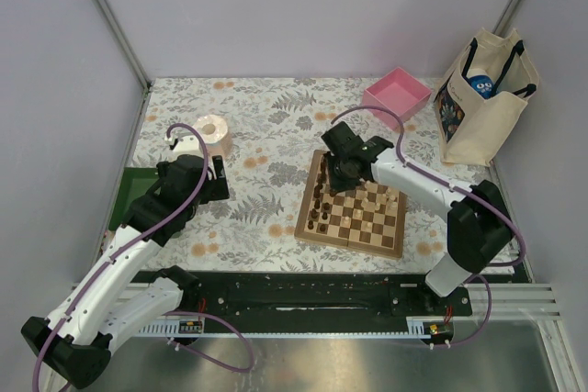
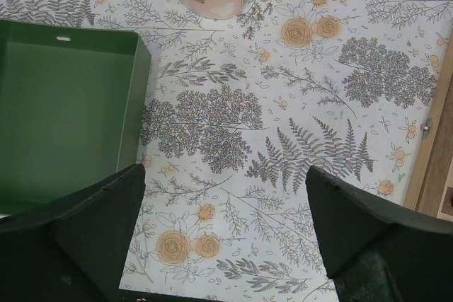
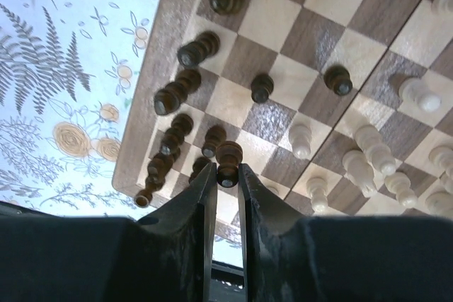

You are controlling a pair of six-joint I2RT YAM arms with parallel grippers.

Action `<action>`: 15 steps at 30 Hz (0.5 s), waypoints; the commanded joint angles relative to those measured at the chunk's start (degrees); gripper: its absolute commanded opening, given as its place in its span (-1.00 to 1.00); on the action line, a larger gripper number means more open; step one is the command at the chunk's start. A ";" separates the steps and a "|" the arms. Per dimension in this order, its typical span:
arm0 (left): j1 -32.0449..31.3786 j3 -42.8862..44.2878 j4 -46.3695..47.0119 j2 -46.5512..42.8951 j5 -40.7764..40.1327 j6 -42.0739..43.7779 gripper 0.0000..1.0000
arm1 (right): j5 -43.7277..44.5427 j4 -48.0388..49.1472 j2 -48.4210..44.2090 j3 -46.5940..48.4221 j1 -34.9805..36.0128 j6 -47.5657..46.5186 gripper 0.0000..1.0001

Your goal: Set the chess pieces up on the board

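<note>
The chequered wooden board (image 1: 354,243) lies right of centre on the table. Dark chess pieces (image 1: 319,208) stand along its left side and pale pieces (image 1: 388,197) toward its right. In the right wrist view the board (image 3: 159,54) fills most of the frame, with dark pieces (image 3: 197,49) at left and pale pieces (image 3: 368,143) at right. My right gripper (image 3: 226,175) is shut on a dark piece (image 3: 228,155), held above the board's far left part (image 1: 342,172). My left gripper (image 2: 225,217) is open and empty over the floral cloth, left of the board (image 1: 213,179).
A green tray (image 2: 64,104) lies at the table's left edge. A tissue roll (image 1: 213,132) stands behind the left gripper. A pink square tray (image 1: 397,94) and a tote bag (image 1: 482,98) sit at the back right. The board's edge shows in the left wrist view (image 2: 428,153).
</note>
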 commanded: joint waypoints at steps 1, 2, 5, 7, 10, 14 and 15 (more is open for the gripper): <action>0.23 -0.34 0.87 -0.60 0.44 0.32 0.98 | 0.85 0.67 3.15 3.65 -0.20 -0.95 -0.51; 0.23 -0.43 0.87 -0.60 0.35 0.32 0.98 | 0.76 0.67 3.59 4.01 -0.29 -0.95 -0.51; 0.23 -0.34 0.88 -0.60 0.44 0.32 0.98 | 0.58 1.11 5.09 4.89 -0.20 -0.86 -0.51; 0.23 -0.34 0.87 -0.51 0.53 0.32 0.98 | 0.06 1.11 5.97 5.67 -0.20 -0.86 -0.51; 0.23 -0.34 0.87 -0.51 0.44 0.32 0.98 | 0.14 1.55 7.11 6.47 -0.29 -0.95 -0.50; 0.23 -0.34 0.87 -0.51 0.35 0.32 0.98 | 0.14 1.55 8.60 7.17 -0.20 -0.95 -0.49; 0.23 -0.34 0.87 -0.51 0.35 0.32 0.98 | -0.03 1.55 8.87 7.26 -0.29 -0.95 -0.50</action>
